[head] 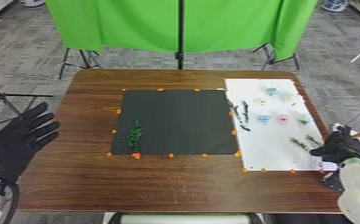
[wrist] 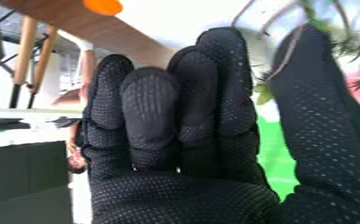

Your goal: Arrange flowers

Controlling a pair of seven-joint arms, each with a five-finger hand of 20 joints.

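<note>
The feathery green sprig (head: 313, 140) beside my right hand (head: 340, 144) should be very light, its stem thin and springy, its needles soft and likely to bend or shed under a hard squeeze. I would take it by the bare lower stem, just below the greenery, with a light pinch of thumb and fingertips, since a stem that slim could roll or slip on the glove. It looks like artificial foliage, though I can't be sure. My right hand is closed, its fingers curled in; thin stems run close by the thumb in the wrist view, and I cannot tell whether they touch it. The sprig lies on the white sheet (head: 267, 150), just left of my hand and slightly farther away, its stem end towards me. A second green sprig (head: 299, 144) lies just left of it. Beyond them, farther off on the same sheet, are the pink flower (head: 283, 117) and the blue flower (head: 264, 119). Well to the left, a leafy green stem (head: 135, 136) lies on the black mat (head: 181, 117), and my left hand (head: 18, 142) is loosely open past the table's left edge.
</note>
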